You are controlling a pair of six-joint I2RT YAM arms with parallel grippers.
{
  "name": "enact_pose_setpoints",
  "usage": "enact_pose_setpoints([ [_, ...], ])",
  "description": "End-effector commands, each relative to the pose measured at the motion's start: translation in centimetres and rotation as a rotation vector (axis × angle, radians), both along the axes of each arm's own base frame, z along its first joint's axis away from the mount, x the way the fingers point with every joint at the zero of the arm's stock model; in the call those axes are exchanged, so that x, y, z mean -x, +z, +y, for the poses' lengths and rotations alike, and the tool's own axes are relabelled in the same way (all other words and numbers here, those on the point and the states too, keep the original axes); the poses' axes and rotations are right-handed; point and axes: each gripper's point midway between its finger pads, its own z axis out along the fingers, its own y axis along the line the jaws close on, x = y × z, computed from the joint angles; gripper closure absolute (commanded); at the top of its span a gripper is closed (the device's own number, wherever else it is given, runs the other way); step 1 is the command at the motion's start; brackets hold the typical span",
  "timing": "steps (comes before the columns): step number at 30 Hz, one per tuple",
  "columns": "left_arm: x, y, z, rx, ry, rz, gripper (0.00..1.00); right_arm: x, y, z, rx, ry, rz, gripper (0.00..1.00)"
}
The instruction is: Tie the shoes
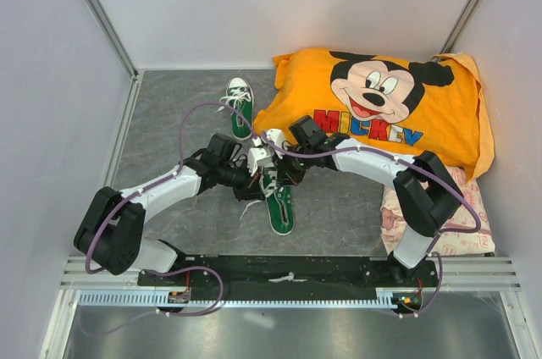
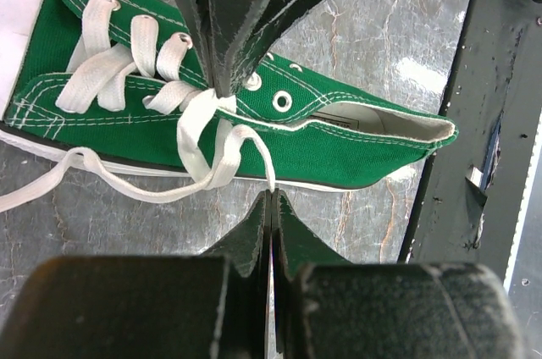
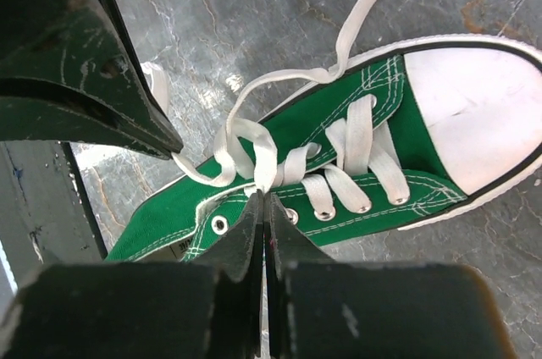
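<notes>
One green sneaker point(image 1: 279, 205) lies on the grey table between my two grippers, heel toward the near edge. The second green sneaker point(image 1: 240, 109) lies farther back, beside the pillow. My left gripper point(image 2: 272, 198) is shut on a loop of white lace point(image 2: 222, 149) beside the near sneaker point(image 2: 339, 135). My right gripper point(image 3: 263, 196) is shut on another lace loop point(image 3: 269, 154) over the top eyelets of the same sneaker point(image 3: 373, 181). Both loops meet at a crossing over the tongue. A loose lace end point(image 3: 364, 12) trails across the table. In the top view the left gripper point(image 1: 257, 174) and right gripper point(image 1: 276, 164) nearly touch.
An orange Mickey Mouse pillow point(image 1: 381, 109) fills the back right. A pink patterned cushion point(image 1: 461, 228) lies under the right arm's elbow. A black base rail point(image 1: 288, 273) runs along the near edge. White walls close the left, back and right sides.
</notes>
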Motion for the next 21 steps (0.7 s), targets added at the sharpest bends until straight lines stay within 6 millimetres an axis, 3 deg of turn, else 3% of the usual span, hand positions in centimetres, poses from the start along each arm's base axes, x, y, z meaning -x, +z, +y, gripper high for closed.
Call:
enact_pose_setpoints([
  [1, -0.8, 2.3, -1.1, 0.074, -0.025, -0.064, 0.98, -1.2, 2.8, 0.7, -0.063, -0.027, -0.083, 1.0],
  [2, -0.7, 2.7, -1.2, 0.09, -0.031, -0.069, 0.98, -1.5, 3.9, 0.9, -0.101, -0.035, -0.107, 1.0],
  [8, -1.1, 3.4, -1.9, 0.128, -0.015, -0.073, 0.98, -1.5, 5.4, 0.6, -0.179, -0.079, -0.078, 1.0],
  [17, -3.8, 3.2, -3.0, 0.14, 0.1, -0.053, 0.98, -0.6, 4.9, 0.5, -0.186, -0.07, -0.037, 1.0],
  [21, -3.8, 2.3, -3.7, 0.13, 0.113, 0.003, 0.98, -0.5, 4.9, 0.6, -0.19, -0.075, -0.025, 1.0],
])
